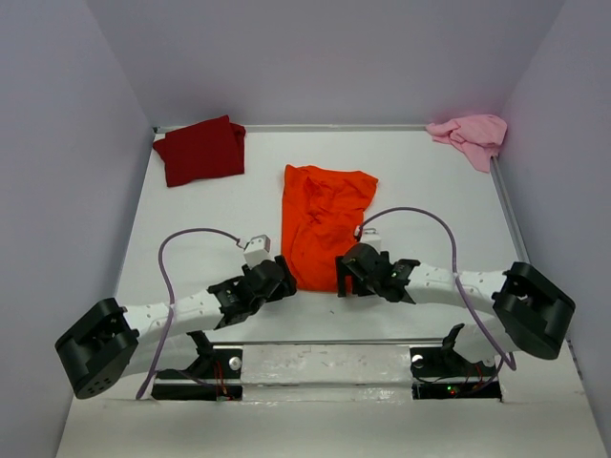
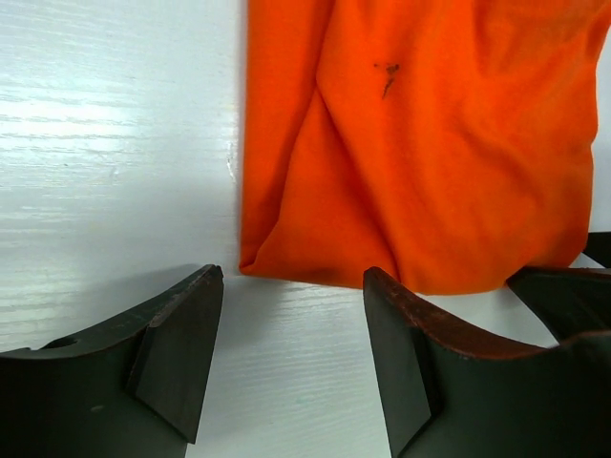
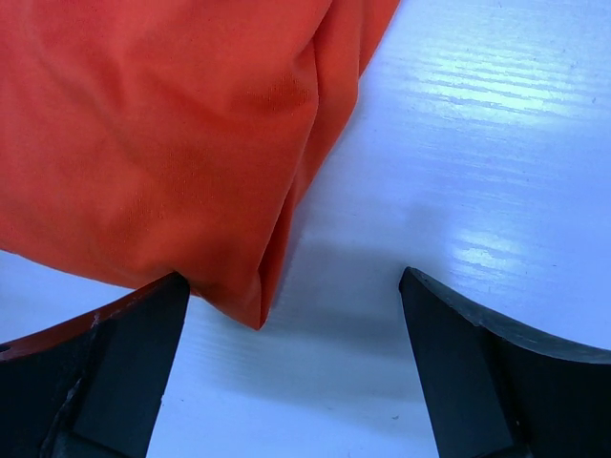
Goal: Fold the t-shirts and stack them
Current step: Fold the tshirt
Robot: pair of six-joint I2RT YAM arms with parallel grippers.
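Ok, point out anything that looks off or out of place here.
The pale pink t-shirt lies crumpled in the far right corner, seemingly lapping over the table's edge rail. The orange t-shirt carries a small dark mark, seen in the left wrist view. Nothing else stands out.

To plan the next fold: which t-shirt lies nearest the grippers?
The orange t-shirt, mid-table; the dark red t-shirt and pink t-shirt lie at the far corners.

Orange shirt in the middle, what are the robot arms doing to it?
The orange t-shirt lies on the table, wrinkled and narrow. The left gripper and right gripper are both open, one at each near corner, not gripping it. The dark red t-shirt sits folded in the far left corner; the pink t-shirt is bunched far right.
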